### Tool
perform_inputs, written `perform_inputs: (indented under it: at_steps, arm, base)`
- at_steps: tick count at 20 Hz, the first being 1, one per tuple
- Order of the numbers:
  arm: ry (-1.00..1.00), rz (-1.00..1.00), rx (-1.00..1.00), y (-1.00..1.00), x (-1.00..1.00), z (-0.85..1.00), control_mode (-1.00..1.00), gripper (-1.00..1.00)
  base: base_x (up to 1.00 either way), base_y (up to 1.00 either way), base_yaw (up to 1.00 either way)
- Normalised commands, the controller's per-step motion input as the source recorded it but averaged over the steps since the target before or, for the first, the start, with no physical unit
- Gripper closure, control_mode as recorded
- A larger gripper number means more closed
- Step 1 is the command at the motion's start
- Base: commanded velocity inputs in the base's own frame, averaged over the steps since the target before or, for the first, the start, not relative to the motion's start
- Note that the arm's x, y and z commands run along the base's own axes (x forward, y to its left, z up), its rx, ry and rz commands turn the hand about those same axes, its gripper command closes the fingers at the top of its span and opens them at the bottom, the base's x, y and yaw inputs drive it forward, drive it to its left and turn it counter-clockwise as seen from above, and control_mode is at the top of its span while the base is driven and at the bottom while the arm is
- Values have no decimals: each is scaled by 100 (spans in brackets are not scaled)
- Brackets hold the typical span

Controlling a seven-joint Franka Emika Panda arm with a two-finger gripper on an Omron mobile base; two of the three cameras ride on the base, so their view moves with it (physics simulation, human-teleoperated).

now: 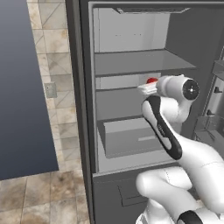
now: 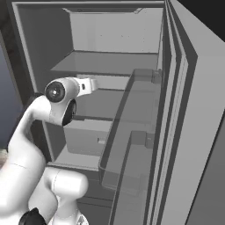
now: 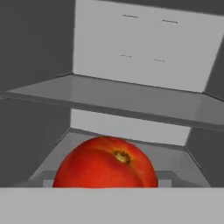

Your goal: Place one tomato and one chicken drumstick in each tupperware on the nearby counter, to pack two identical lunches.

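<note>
Reaching into an open fridge (image 1: 131,65), the white arm is stretched toward a middle shelf (image 3: 118,98). A tomato (image 3: 105,164) is seen close up in the hand view at six o'clock, dead ahead of the gripper (image 1: 146,89); in the left base view its red top (image 1: 152,80) shows just past the hand at one o'clock. Whether the tomato is gripped cannot be told; the fingertips are hidden, so jaw width cannot be judged.

the white jointed arm with dark joints (image 1: 183,153) rises from the base, bends at the elbow and reaches forward at shoulder height, its wrist level. the two-finger tool (image 1: 146,89) points straight ahead, jaws apart.
</note>
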Motion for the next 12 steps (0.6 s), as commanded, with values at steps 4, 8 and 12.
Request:
perform_inputs:
  at_steps: [4, 8, 12]
  arm:
    - [30, -10, -9, 0, -99, 24, -100, 100]
    - [29, -9, -9, 0, -90, 30, -100, 100]
    - [13, -6, -7, 0, -91, 14, -100, 100]
  base:
    - [0, 0, 0]
    - [0, 0, 0]
    - [0, 0, 0]
